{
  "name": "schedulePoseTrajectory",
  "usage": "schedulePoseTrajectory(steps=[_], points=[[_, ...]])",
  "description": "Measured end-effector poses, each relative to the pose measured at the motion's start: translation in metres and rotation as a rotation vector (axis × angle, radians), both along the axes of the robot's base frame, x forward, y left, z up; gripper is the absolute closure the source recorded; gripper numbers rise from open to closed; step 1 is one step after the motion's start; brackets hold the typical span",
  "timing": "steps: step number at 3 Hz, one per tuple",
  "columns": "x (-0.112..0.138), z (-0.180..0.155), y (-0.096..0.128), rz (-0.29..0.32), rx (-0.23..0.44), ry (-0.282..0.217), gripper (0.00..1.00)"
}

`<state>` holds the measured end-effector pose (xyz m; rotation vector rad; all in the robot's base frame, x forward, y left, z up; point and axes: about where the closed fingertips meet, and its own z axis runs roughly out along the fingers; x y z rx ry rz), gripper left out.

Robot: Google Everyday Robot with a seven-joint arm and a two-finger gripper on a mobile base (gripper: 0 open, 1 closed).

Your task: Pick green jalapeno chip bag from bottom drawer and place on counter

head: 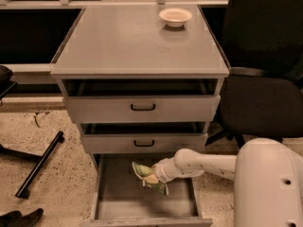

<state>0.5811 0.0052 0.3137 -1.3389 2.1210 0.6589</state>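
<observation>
Hand [154, 176] grasping the bag [143, 172] in the drawer [118, 200].
Reaching in from the right on a white arm, the hand is clenched on the green bag, held tilted over the middle of the open bottom drawer. A white bowl [175, 16] sits at the far right of the bench [128, 41].

The bottom drawer [111, 200] stands pulled out, below two other drawers [142, 109] that are also a little open. A white arm [208, 162] reaches into it from the right. The pincer [152, 176] at its end is over the middle of the drawer and grips the green jalapeno chip bag [140, 170], which is crumpled and tilted. On the table [128, 44] above, a white bowl [175, 16] sits near the back right corner.
</observation>
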Motion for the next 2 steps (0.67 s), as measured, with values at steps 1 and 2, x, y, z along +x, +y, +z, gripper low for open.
schedulePoseTrajectory(steps=[1,2], points=[[-0.004,0.033,0.009,0.028,-0.026,-0.014,1.0],[-0.023,0.083,0.036,0.076,-0.101,-0.03,1.0]])
